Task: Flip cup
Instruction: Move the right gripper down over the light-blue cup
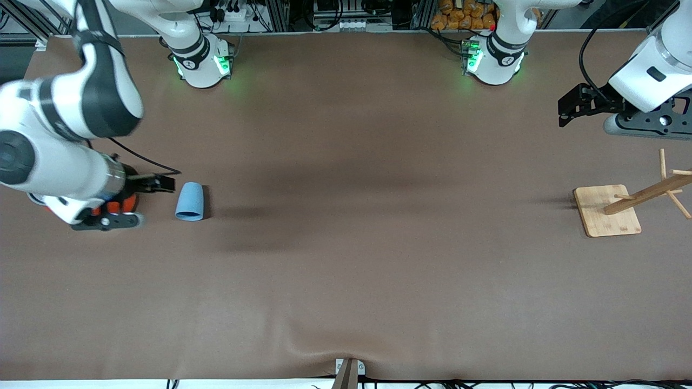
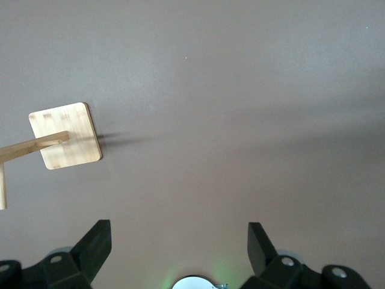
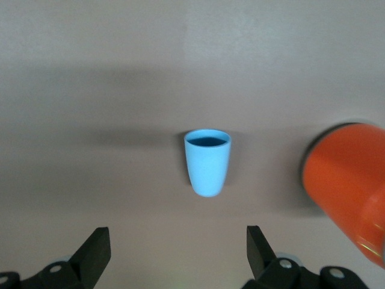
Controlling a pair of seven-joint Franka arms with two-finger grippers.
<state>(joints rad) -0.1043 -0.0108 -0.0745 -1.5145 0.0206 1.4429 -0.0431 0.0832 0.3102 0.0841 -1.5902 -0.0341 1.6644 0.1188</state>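
Closest to the front camera was the wooden rack down at the left arm's end of the table, with its square bamboo base flat on the brown table and its pegged post leaning off toward the edge. Nothing to do with the job though.

What mattered was the cup, a small light-blue tapered thing with no handle, sitting near the right arm's end of the table. From the front view it looked tipped over on its side, wider rim pointing toward the front camera. In the right wrist view you could see into the dark mouth of the cup.

Right gripper was well above the table near the cup, fingers spread wide with nothing between them, not touching it as far as I could tell. An orange can sat under that wrist, mostly hidden in the front view.

Left gripper hovered over bare table near the rack, fingers also spread and empty. That arm was just waiting.

My guess on handling: the cup looked like matte plastic, so very light, stiff enough not to crumple, and not fragile. Being round and on its side, it would probably roll or skid if nudged. I'd pinch across the 2 sides of the wall around mid-body, since the taper could let it squirt out toward the narrow end.
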